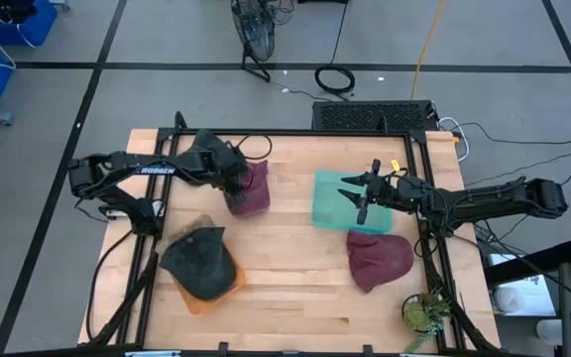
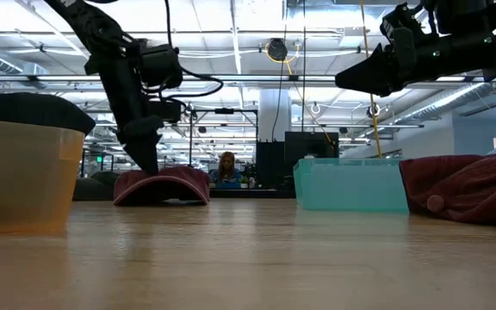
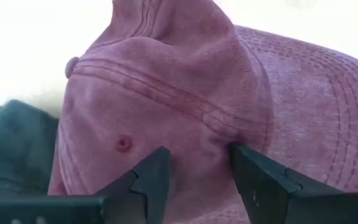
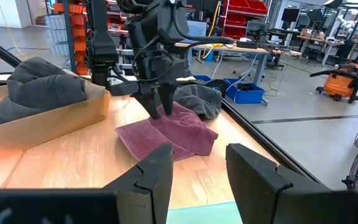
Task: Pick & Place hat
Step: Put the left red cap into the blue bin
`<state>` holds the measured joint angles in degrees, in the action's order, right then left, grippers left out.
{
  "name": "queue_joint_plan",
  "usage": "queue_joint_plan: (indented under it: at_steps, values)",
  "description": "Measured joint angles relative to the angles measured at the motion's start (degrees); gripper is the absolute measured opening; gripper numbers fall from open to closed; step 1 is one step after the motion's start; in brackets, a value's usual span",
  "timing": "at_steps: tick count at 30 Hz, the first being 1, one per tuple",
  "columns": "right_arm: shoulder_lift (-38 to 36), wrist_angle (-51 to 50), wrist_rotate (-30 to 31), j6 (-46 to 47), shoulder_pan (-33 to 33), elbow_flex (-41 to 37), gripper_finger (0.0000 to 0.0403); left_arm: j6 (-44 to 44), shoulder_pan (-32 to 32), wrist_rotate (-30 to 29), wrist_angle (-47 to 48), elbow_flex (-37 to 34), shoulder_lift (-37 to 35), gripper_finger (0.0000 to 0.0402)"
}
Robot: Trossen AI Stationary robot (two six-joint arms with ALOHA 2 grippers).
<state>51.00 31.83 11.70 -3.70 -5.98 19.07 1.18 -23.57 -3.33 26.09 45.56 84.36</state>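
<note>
A maroon hat lies crown up on the table's far left part, its brim flat on the wood. My left gripper stands over it, part open at its crown; the low view shows it on the hat's top. My right gripper hovers open in the air above a teal bin, touching nothing. A second maroon hat lies crumpled on the table near the right edge. My left gripper holds its two fingers apart at the crown of the maroon hat. The fingers come from above, pointing down. The hat rests on the table, brim and lower rim on the wood.
A tan bin with a dark grey hat in it stands at the near left. A dark cloth lies just beyond the maroon hat. A small plant sits at the near right corner. Bare wood lies in the near middle.
</note>
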Motion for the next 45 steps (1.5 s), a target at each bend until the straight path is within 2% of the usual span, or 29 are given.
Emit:
queue_joint_plan:
  at_steps: [5, 9, 13, 14, 19, 23, 32, 36, 45]
  values:
    - [0.0, -0.5, 0.0, 0.0, 0.0, 0.0, 0.0134, 0.0, 0.1, -0.1, -2.7, 0.0, 1.6, 0.0157]
    - [0.0, -0.5, 0.0, -0.3, 0.0, 0.0, 0.0134, 0.7, 0.5, 1.4, -5.2, 0.0, 1.6, 0.0096]
    - [0.0, -0.4, 0.1, -0.6, -0.1, 0.0, 0.0134, 2.4, 2.1, 7.5, -8.2, 0.0, 1.6, 0.002]
    - [0.0, -0.4, 0.1, -0.7, -0.1, 0.0, 0.0134, 2.7, 2.8, 9.0, -8.8, 0.0, 1.6, 0.0011]
    - [0.0, -0.4, 0.1, -0.6, -0.1, 0.0, 0.0134, 3.8, 7.5, 10.9, -10.3, 0.0, 1.6, 0.0019]
    - [0.0, -0.4, 0.1, -0.7, -0.1, 0.0, 0.0134, 5.9, 11.1, 11.0, -11.5, 0.0, 1.6, 0.0007]
    - [0.0, -0.1, 0.2, -0.6, -0.1, 0.0, 0.0134, 13.7, 18.7, 11.0, -24.5, 0.0, 1.1, 0.0005]
    - [0.0, 0.0, 0.2, -0.7, -0.1, 0.0, 0.0134, 15.5, 22.5, 10.8, -24.7, 2.0, 1.1, 0.0012]
    - [0.0, 0.1, 0.2, -0.6, -0.1, 0.0, 0.0134, 14.7, 31.4, 4.7, -24.3, 7.4, 3.2, 0.0011]
